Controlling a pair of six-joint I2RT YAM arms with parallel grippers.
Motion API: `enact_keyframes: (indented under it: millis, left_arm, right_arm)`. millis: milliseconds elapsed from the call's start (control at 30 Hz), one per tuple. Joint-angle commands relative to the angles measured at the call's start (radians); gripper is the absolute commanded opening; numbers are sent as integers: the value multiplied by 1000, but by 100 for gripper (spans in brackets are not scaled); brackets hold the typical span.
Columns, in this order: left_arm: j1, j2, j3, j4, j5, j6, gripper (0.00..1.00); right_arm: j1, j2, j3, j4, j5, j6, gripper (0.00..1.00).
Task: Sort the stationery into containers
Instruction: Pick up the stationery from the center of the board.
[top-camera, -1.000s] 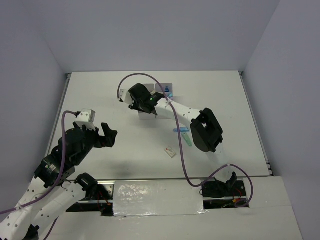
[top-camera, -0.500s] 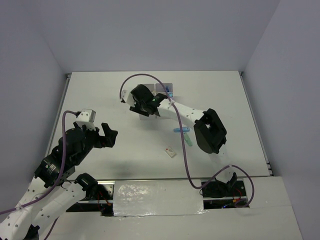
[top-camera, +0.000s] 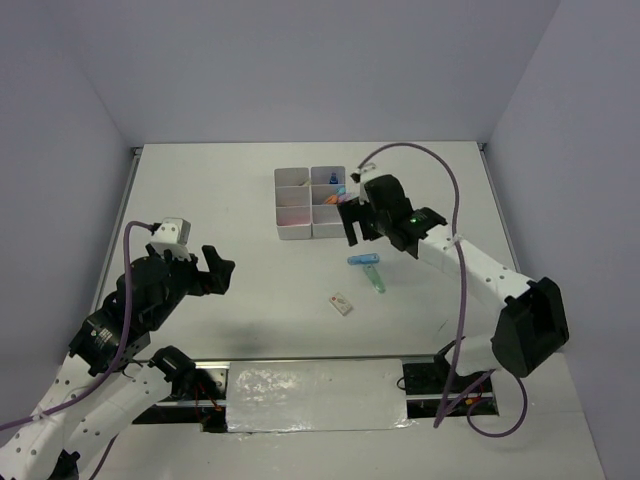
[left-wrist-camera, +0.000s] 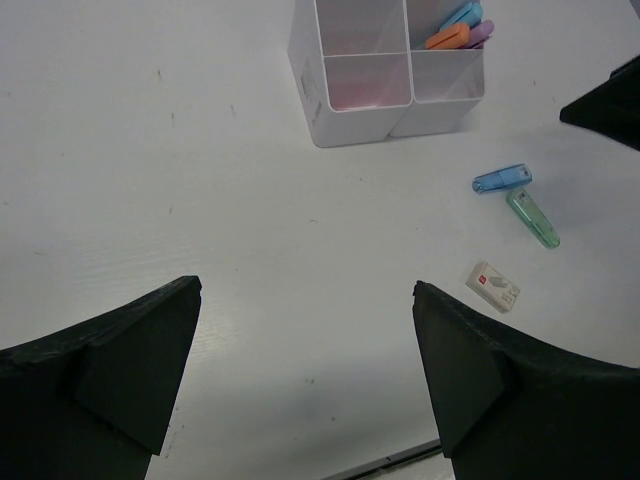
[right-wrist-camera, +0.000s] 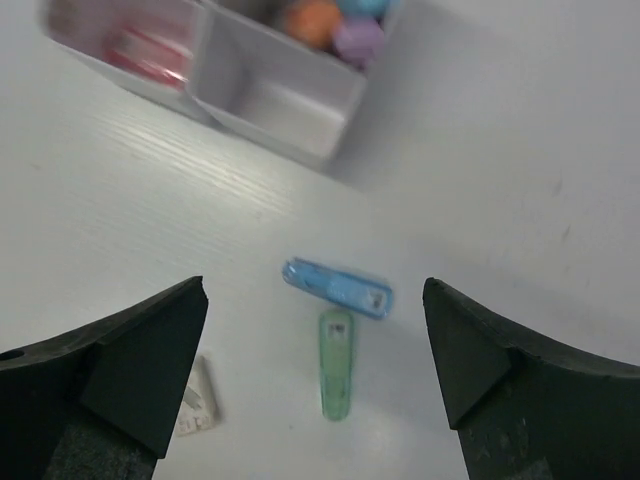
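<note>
Our right gripper (top-camera: 352, 218) hangs wide open and holds nothing, just to the right of the containers (top-camera: 296, 232). Below it and a little nearer lie 2 loose pieces: a translucent blue marker (right-wrist-camera: 337, 288) lying crosswise and a pale green marker (right-wrist-camera: 336, 362) pointing toward us, the 2 almost touching in a T. A small white eraser (right-wrist-camera: 197, 400) with a printed label rests nearer and to the left, apart from both. Our left gripper (top-camera: 218, 268) is also spread wide and empty, well to the left over bare worktop (top-camera: 200, 190). The containers, a white translucent block of 6 square compartments, stand toward the far middle. 1 right-hand compartment holds orange, purple and blue pieces (left-wrist-camera: 455, 28), the far right one has something small and blue, and a left one shows pink through its wall; the near right one looks empty. We judge the sorting well along, with 3 pieces left on the worktop, and the blue marker looks the likeliest next pick.
</note>
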Motion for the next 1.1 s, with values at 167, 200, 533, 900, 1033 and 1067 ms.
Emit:
enact_keyframes:
  millis: [167, 200, 533, 900, 1033, 1067]
  left_arm:
    - [5, 9, -9, 41, 11, 15, 99]
    - [5, 9, -7, 41, 11, 14, 99]
    - [5, 35, -6, 39, 11, 14, 99]
    - [7, 49, -7, 44, 23, 19, 99]
    - [7, 52, -6, 45, 29, 22, 99]
    - [7, 52, -7, 45, 29, 22, 99]
  right_arm:
    - [-78, 25, -194, -179, 25, 187, 90]
    - [-76, 30, -194, -181, 16, 187, 90]
    - [-69, 125, -215, -147, -50, 166, 85]
    - [-63, 291, -168, -115, -24, 159, 65]
    - [-32, 346, -169, -91, -33, 166, 46]
    - [-26, 355, -166, -92, -37, 162, 42]
